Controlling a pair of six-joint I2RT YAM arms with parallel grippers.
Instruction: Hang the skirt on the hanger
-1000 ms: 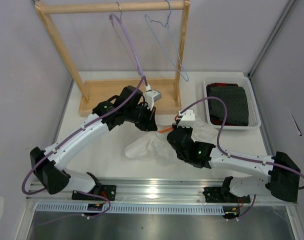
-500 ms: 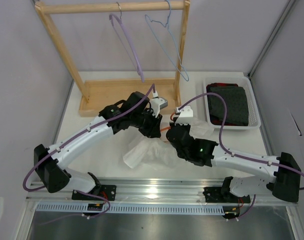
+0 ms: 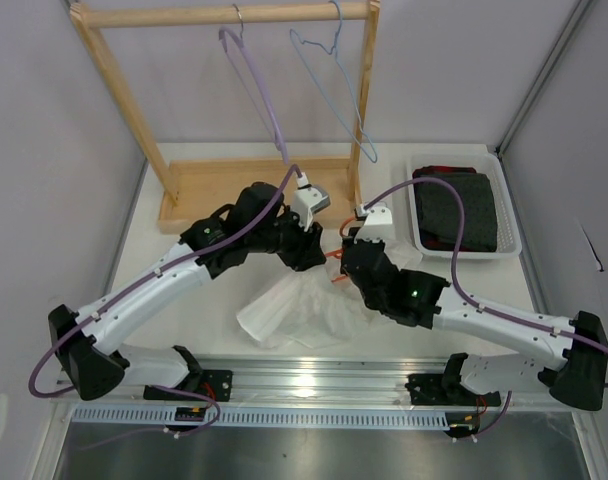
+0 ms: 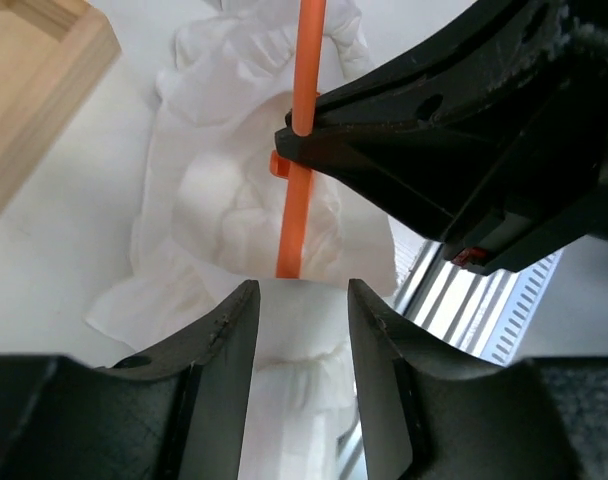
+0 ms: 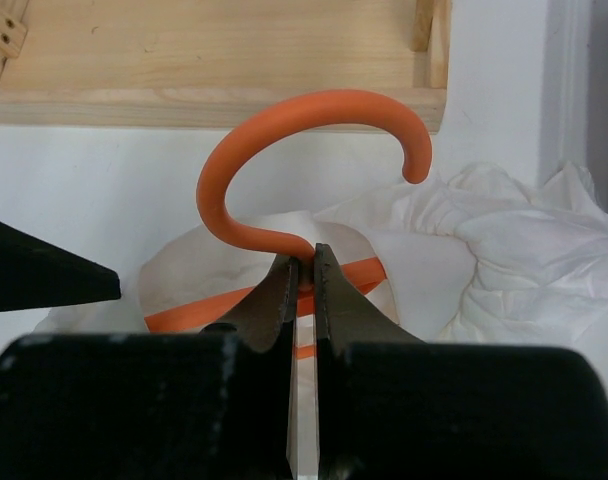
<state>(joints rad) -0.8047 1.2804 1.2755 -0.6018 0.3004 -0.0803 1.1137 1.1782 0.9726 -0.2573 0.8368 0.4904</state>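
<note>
**Right claw grips the orange hanger in the skirt's waist; left claw stands apart**

Top view: the white skirt [image 3: 289, 312] is held up around the hanger above the counter [image 3: 174, 300], in front of the wooden rack [image 3: 244, 185]. Both arms meet above it. A bit of the hanger [image 3: 335, 258] shows between the left claw [image 3: 312, 250] and the right claw [image 3: 346, 258].

Left wrist view: the left claw's jaws are apart with nothing between them. Beyond the gap the hanger's bar runs into the skirt's waist, pinched by the right claw.

Right wrist view: the right claw is clamped on the hanger just below its hook. The skirt is bunched beneath and to the right.
</note>
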